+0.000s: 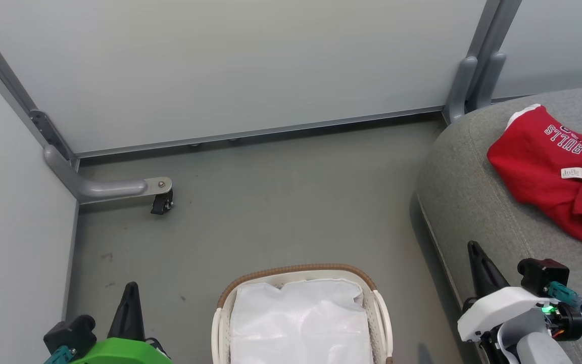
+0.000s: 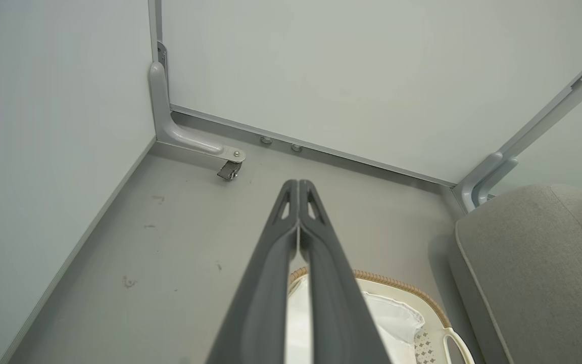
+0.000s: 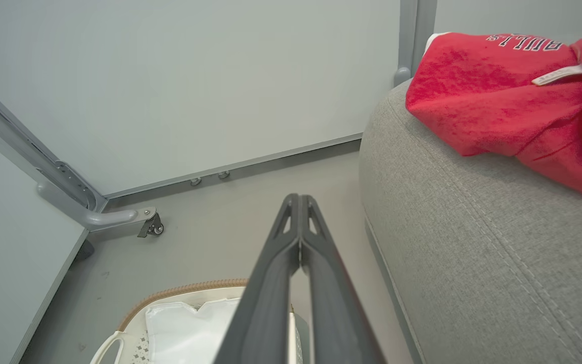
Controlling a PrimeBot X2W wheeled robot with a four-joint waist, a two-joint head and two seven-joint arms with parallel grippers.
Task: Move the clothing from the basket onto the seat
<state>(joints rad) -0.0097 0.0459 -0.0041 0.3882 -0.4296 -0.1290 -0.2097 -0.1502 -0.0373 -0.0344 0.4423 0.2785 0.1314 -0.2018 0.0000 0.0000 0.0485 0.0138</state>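
At the far left, a pale grey wall panel (image 1: 13,202) meets a second panel (image 1: 230,65) in a corner. A curved grey metal foot (image 1: 114,188) with a small black caster (image 1: 162,203) stands there on the smooth grey floor (image 1: 281,212), which carries a few dark scuffs. Low at the left, the green-housed left gripper (image 1: 130,290) hovers over the floor, its two dark fingers pressed together, grasping nothing. At bottom centre, the oval white plastic laundry basket with a brown woven rim (image 1: 296,269) sits on the floor. White fabric (image 1: 301,318) lies inside it; whether that is liner or garment cannot be told. Further right, a grey metal post (image 1: 480,65) rises behind the large grey fabric upholstered seat (image 1: 463,192). The white-bodied right gripper (image 1: 474,251) shows against the seat's near edge, likewise clenched and empty. On the seat top, well apart from the basket, lies a crumpled red basketball jersey with white "BULLS" lettering (image 1: 538,167).
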